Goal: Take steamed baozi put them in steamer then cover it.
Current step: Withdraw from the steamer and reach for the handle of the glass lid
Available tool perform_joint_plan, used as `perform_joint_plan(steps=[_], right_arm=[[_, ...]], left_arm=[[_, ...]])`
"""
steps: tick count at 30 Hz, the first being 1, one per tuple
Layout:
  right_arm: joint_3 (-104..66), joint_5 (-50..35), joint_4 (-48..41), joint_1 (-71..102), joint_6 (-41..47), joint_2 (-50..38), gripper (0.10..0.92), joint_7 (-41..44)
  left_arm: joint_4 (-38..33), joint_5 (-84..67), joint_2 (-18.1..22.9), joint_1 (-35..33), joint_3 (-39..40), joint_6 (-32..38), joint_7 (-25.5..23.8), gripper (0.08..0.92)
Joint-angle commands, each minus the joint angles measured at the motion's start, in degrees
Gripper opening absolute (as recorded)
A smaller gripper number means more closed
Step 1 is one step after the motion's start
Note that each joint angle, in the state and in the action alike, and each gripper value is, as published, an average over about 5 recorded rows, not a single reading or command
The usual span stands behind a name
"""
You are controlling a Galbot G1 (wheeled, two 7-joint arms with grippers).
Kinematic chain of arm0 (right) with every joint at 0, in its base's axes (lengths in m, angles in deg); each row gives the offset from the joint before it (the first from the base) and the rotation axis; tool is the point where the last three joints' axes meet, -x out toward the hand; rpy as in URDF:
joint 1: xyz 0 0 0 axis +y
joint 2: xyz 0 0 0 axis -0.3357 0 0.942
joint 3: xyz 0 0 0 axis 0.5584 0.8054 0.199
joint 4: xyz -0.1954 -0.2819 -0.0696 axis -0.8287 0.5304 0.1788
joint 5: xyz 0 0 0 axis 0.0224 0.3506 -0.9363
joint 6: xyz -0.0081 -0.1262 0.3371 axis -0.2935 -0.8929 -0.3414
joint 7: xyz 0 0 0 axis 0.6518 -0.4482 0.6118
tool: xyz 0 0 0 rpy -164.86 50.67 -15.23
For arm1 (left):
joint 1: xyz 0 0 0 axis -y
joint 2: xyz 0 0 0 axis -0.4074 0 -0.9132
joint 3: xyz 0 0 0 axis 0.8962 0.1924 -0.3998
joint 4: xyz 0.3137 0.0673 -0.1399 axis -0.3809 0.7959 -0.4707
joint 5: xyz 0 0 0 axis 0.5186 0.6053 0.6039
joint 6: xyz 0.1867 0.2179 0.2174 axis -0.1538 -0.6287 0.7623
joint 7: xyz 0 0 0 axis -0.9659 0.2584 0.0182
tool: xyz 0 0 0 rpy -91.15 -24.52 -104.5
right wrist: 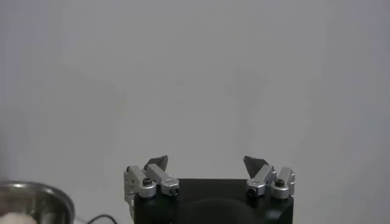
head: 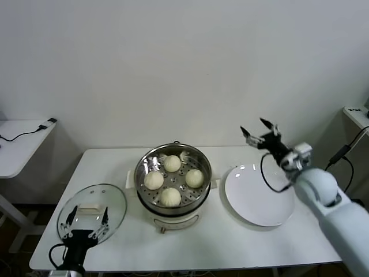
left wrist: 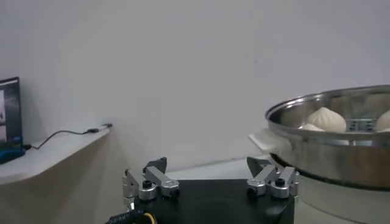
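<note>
Four cream-white baozi (head: 172, 180) lie on the perforated tray inside the shiny steel steamer (head: 173, 154), which stands on its white base at the table's middle. Two baozi (left wrist: 325, 118) show over the steamer's rim (left wrist: 329, 137) in the left wrist view. The glass lid (head: 92, 210) lies flat on the table at the left. My left gripper (head: 87, 220) is open and empty, raised well above the lid's near edge. My right gripper (head: 260, 131) is open and empty, raised above the far right of the table, beyond the white plate (head: 256, 196).
The flat white plate lies right of the steamer. A white side table (head: 20, 141) with a cable stands at the far left, and another surface (head: 356, 115) with a cable at the far right. The steamer's rim (right wrist: 30, 198) shows in the right wrist view.
</note>
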Motion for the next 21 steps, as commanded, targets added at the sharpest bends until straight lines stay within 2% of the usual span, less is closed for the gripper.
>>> perform_joint_plan(steps=[1, 4, 7, 10, 15, 21], right_arm=[[-18.30, 9.54, 2.39, 35.06, -15.36, 16.11, 0.823, 0.47], [-17.71, 10.49, 1.48, 37.02, -17.08, 19.10, 0.823, 1.14], [-17.31, 10.45, 1.62, 38.76, -17.43, 21.15, 0.823, 1.26], [-16.87, 10.43, 2.22, 39.95, -17.57, 22.12, 0.823, 1.00], [-15.82, 9.86, 3.97, 41.36, -17.84, 22.06, 0.823, -0.40], [-14.89, 9.54, 6.76, 42.00, -17.43, 21.65, 0.823, -2.19]], left_arm=[[2.47, 7.30, -2.20, -0.32, -0.35, 3.97, 1.98, 0.823], [4.68, 18.49, -3.34, -0.34, -0.91, 7.06, 8.17, 0.823], [8.09, 36.40, -4.63, 0.31, -2.07, 11.04, 16.64, 0.823], [11.65, 52.34, -6.23, 0.70, -2.83, 12.31, 22.27, 0.823], [18.68, 68.98, -8.48, 1.72, -1.94, 8.65, 25.84, 0.823], [28.62, 75.19, -8.60, 8.78, -1.00, 6.02, 29.45, 0.823]])
